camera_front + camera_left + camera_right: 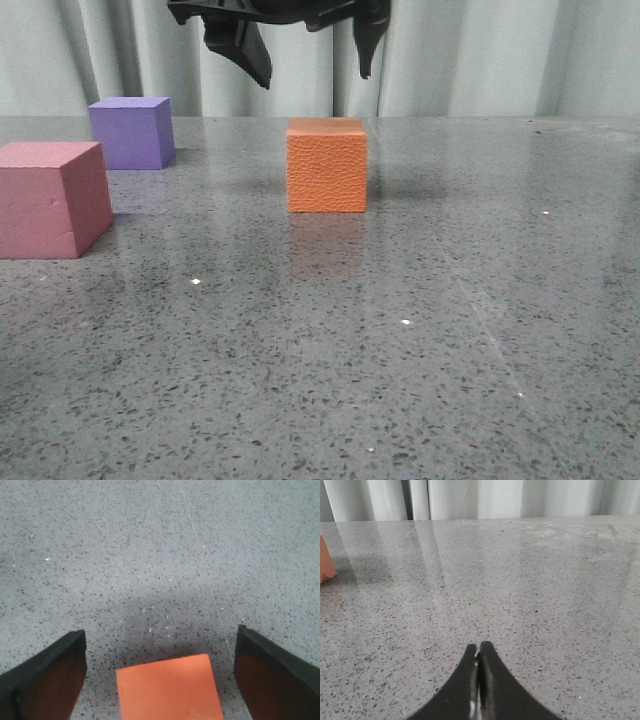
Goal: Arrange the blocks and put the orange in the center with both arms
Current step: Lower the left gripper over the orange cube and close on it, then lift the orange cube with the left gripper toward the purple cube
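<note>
The orange (326, 165) cube stands upright on the grey speckled table, near the middle of the front view. My left gripper (315, 76) hangs open right above it, its black fingers spread wider than the cube and not touching it. In the left wrist view the orange (170, 687) top face lies below, between the open left gripper (160, 645). The dusty pink-red block (50, 198) sits at the near left, and the purple block (130, 132) is behind it. My right gripper (479, 645) is shut on nothing, low over bare table, with the orange (326, 560) cube's edge off to one side.
The grey speckled table (420, 330) stretches to a pale pleated curtain (480, 50) at the back. A faint scratch line (490, 340) crosses the table at the right.
</note>
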Motion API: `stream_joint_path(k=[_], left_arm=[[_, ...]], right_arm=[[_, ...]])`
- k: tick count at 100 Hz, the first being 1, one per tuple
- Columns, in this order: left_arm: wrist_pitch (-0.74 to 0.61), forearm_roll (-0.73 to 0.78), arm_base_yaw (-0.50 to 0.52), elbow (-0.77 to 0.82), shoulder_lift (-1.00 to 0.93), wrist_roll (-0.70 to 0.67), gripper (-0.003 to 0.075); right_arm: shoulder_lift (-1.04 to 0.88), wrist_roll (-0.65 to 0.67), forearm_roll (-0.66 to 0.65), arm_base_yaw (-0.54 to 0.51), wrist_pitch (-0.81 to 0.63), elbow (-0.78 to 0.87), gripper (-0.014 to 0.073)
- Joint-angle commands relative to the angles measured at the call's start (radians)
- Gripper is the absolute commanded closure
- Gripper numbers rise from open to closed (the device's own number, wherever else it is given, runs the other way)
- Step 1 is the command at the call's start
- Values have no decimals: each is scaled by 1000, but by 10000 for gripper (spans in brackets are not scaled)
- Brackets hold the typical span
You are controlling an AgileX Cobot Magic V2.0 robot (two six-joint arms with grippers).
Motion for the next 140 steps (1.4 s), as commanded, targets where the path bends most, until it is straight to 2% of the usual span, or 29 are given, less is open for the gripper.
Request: stream_joint_path(k=[1, 99, 140], left_arm=[[-29, 21, -15, -35, -43, -13, 155], [67, -2, -41, -35, 14, -13, 153], [67, -21, -44, -35, 17, -13, 158]], right_arm=[[-7, -9, -1, -6, -86, -14, 713], [-7, -9, -1, -6, -86, -14, 713], [-7, -9, -1, -6, -86, -14, 713]])
